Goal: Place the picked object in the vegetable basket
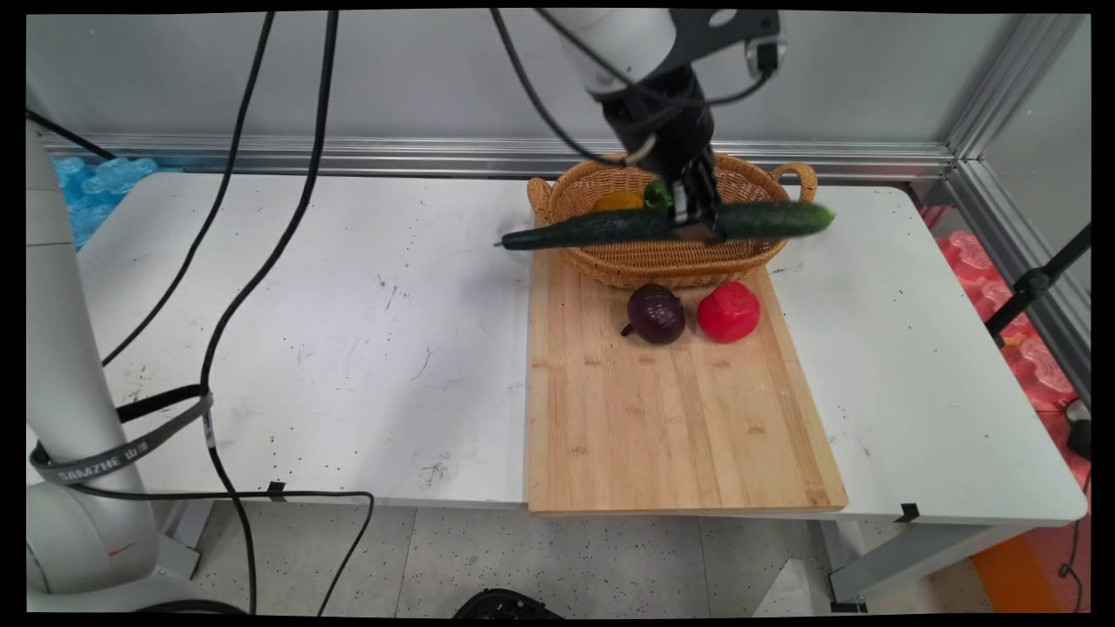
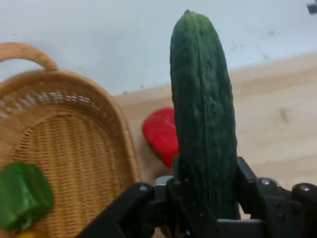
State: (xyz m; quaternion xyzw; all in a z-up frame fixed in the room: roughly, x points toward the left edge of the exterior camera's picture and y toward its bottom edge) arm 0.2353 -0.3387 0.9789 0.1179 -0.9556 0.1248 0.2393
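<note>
My gripper (image 1: 695,219) is shut on a long dark green cucumber (image 1: 610,227), holding it level in the air over the near rim of the wicker basket (image 1: 662,261). In the hand view the cucumber (image 2: 203,109) rises from between the fingers (image 2: 247,183). The basket (image 2: 74,144) holds a green pepper (image 1: 657,192) (image 2: 22,196) and an orange-yellow vegetable (image 1: 617,201). A red pepper (image 1: 728,311) (image 2: 161,134) and a purple onion (image 1: 656,313) lie on the wooden cutting board (image 1: 671,418) just in front of the basket.
The board lies on the white table (image 1: 305,331) at its right half, reaching the near edge. Black cables (image 1: 261,261) hang over the left half. An aluminium frame rail (image 1: 435,157) runs along the back wall.
</note>
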